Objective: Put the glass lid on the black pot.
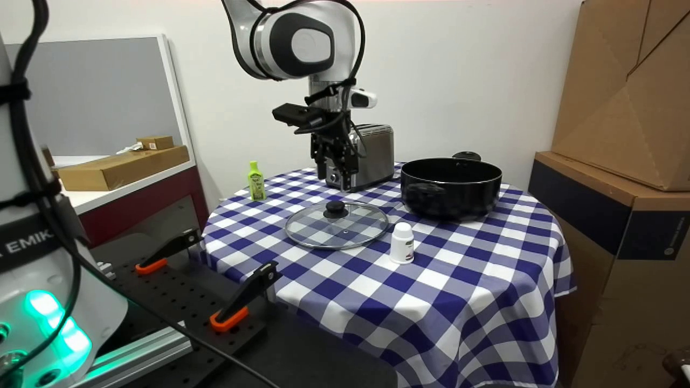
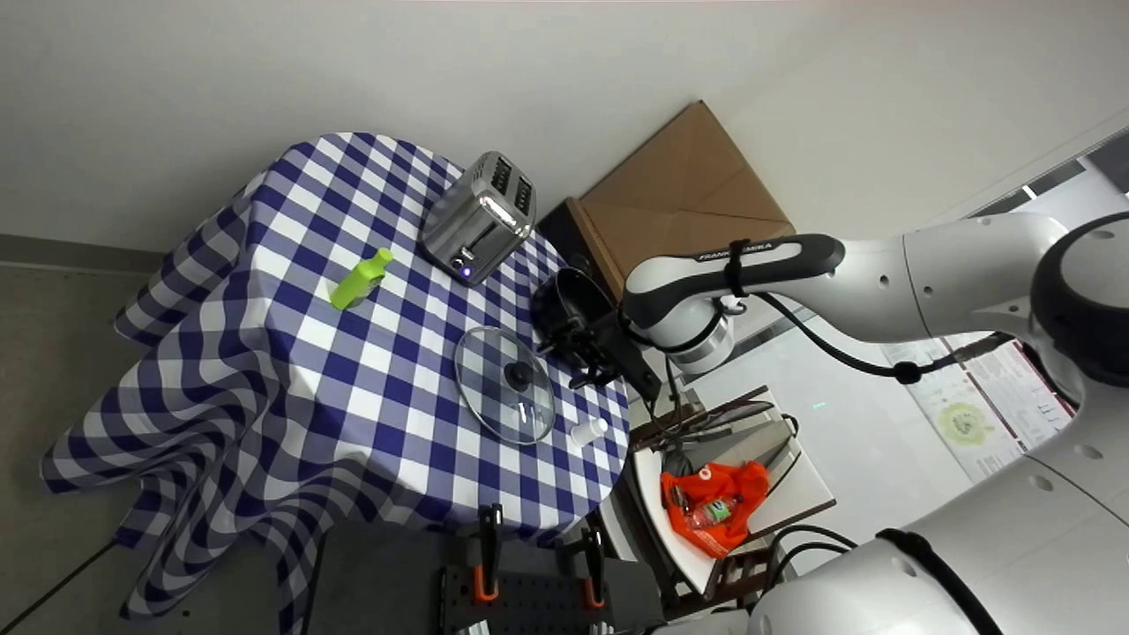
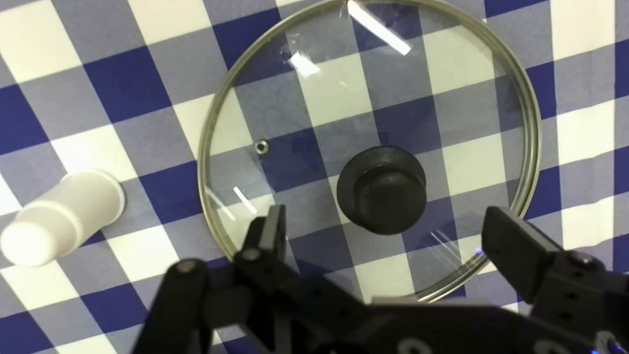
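Note:
The round glass lid lies flat on the checked tablecloth with its dark knob up. It also shows in an exterior view and in the wrist view. The black pot stands beside the lid, uncovered; in an exterior view the gripper partly hides it. The pot is out of the wrist view. My gripper is open and empty above the lid. In the wrist view its fingers are spread wide, with the knob just ahead of the gap between them. It touches nothing I can see.
A silver toaster stands behind the gripper, near the pot. A small white bottle stands close to the lid's edge; it shows in the wrist view. A green bottle stands farther off. Cardboard boxes stand beyond the pot.

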`<state>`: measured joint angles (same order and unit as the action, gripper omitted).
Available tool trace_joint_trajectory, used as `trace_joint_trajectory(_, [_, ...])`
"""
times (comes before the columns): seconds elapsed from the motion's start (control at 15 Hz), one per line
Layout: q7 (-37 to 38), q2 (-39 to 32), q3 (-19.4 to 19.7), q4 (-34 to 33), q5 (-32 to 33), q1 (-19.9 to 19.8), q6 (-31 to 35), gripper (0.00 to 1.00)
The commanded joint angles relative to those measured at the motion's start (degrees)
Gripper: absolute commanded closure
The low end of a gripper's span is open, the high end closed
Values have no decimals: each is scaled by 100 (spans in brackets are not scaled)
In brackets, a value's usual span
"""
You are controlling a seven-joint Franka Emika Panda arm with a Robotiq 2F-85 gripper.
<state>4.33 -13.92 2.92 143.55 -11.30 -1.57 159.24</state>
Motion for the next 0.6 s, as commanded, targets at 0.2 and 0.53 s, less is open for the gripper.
trace_joint_trajectory(0.2, [14,-950,-173,-676,42,-76,349,0])
trace_joint_trajectory(0.53, [95,-1361,-220,-998,133,18,353,33])
